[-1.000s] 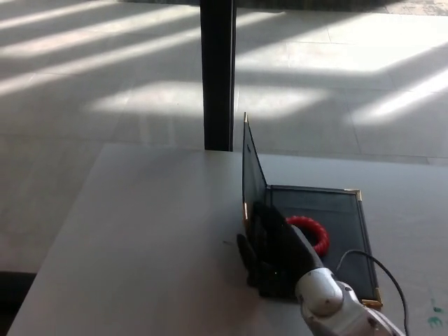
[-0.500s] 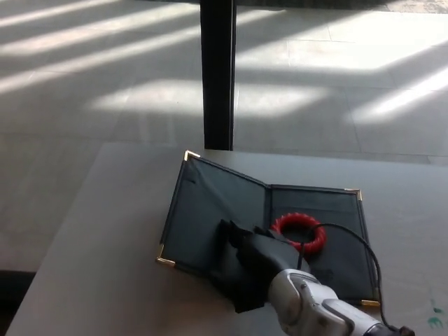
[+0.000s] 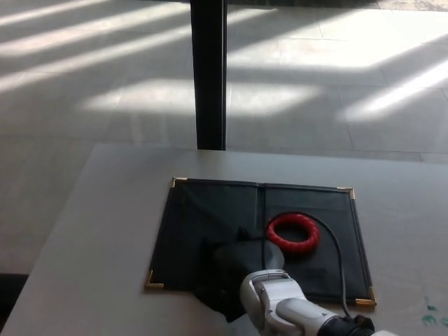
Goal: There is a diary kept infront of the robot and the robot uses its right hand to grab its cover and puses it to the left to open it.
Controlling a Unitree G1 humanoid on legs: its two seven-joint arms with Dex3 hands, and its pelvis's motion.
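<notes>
Diary (image 3: 210,224) lay fully open, flat on grey table (image 3: 105,231), both halves spread, gold corners showing. Red ring (image 3: 292,232) rested on right half, near spine. Right hand (image 3: 227,273) lay on near edge of left cover; finger state could not be told. Black post (image 3: 208,73) stood beyond table. Left hand out of view.

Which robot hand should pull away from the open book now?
Right. The right hand is the only one showing; it rests on the diary, which lies open flat with the red ring on its right half.
</notes>
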